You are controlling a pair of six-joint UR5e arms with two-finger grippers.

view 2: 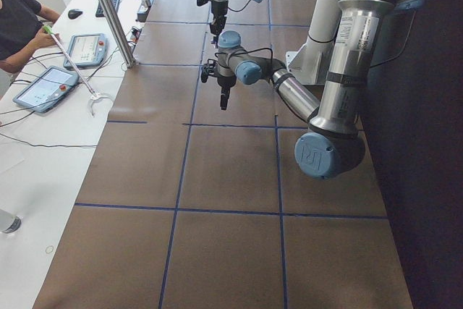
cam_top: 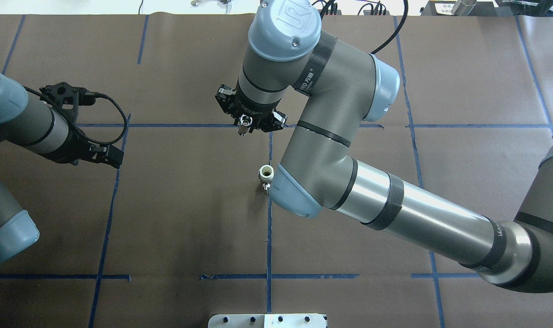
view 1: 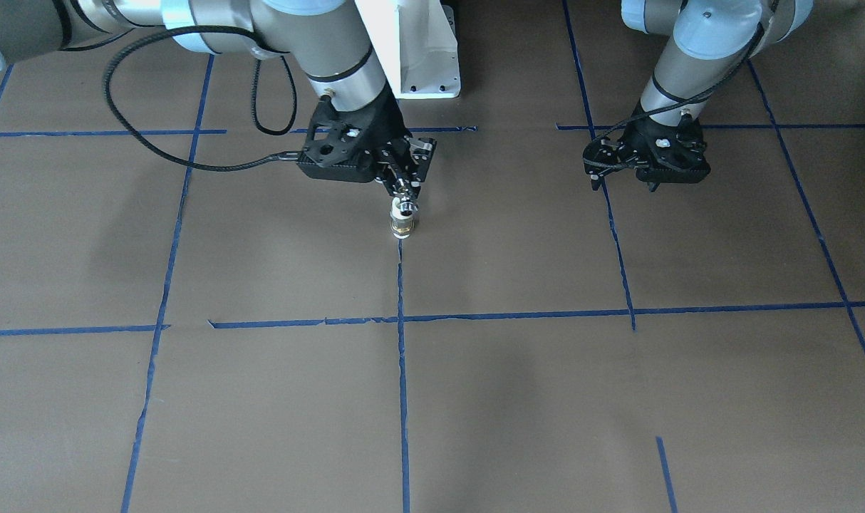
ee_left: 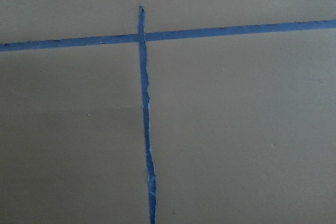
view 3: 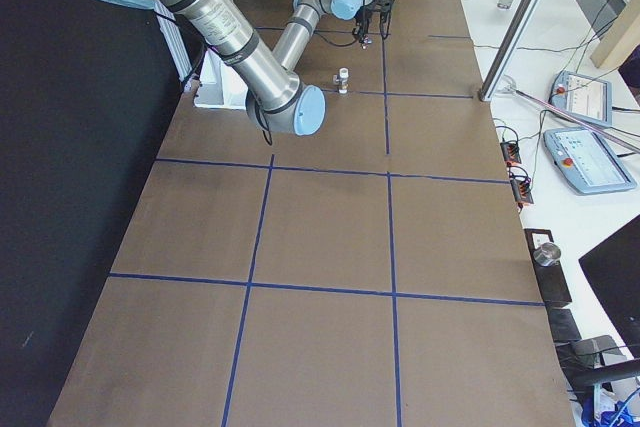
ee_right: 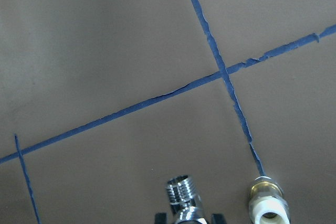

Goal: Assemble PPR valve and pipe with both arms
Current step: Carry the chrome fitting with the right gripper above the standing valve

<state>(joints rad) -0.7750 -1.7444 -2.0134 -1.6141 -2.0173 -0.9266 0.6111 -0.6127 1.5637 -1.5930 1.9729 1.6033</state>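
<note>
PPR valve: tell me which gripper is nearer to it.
Right. The right gripper, shut on the pipe, hovers close by the PPR valve, raised and a little past it. The left gripper hangs far off to the robot's left.

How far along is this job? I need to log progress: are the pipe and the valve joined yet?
Not joined yet.
Done: the pipe is off the table, clamped in the right gripper.
In hand: it hangs clear of the PPR valve, which stands upright on the table with nothing gripping it.
Left: the left gripper is off to the side with nothing in it, so gripping the valve and mating the parts remain.
</note>
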